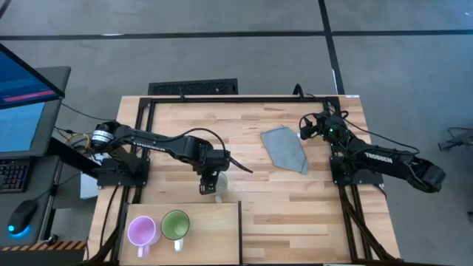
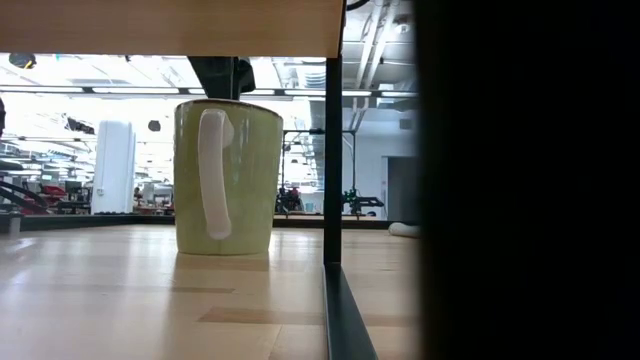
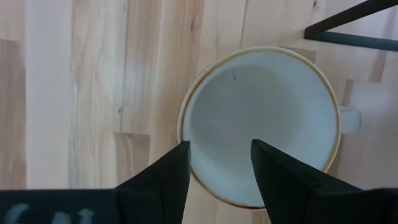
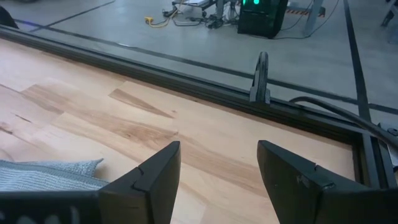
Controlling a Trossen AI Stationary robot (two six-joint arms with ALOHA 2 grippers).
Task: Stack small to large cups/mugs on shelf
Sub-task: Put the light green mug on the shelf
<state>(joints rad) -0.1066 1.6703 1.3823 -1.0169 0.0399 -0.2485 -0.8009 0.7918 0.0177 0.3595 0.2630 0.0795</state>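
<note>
Striped plank tabletop (image 1: 251,159) fills the black frame under both arms, with grey workshop floor beyond it. At the near left corner lies the shelf (image 1: 214,233), a paler, smooth board, and two mugs already stand on it side by side: the purple mug (image 1: 141,230) on the left and the green mug (image 1: 175,224) just right of it, both upright with their mouths up. Neither holds anything that can be seen.

An olive-green mug (image 3: 261,140) stands upright on the planks just beyond the shelf's far edge, its handle pointing away from the fingers. Its pale bowl is empty. The left gripper (image 3: 219,168) hangs right over it with its fingers parted, the gap between them lying across the near part of the rim, not yet closed on anything.

The step in hand looks to be picking this mug up. It would go well if one finger dropped inside the rim and the other outside, clamping the wall squarely, clear of the handle. A straight lift would keep the mug from tipping.

The right gripper (image 4: 217,180) waits at the far right of the table, fingers spread and empty, beside the grey cloth (image 1: 285,148).
</note>
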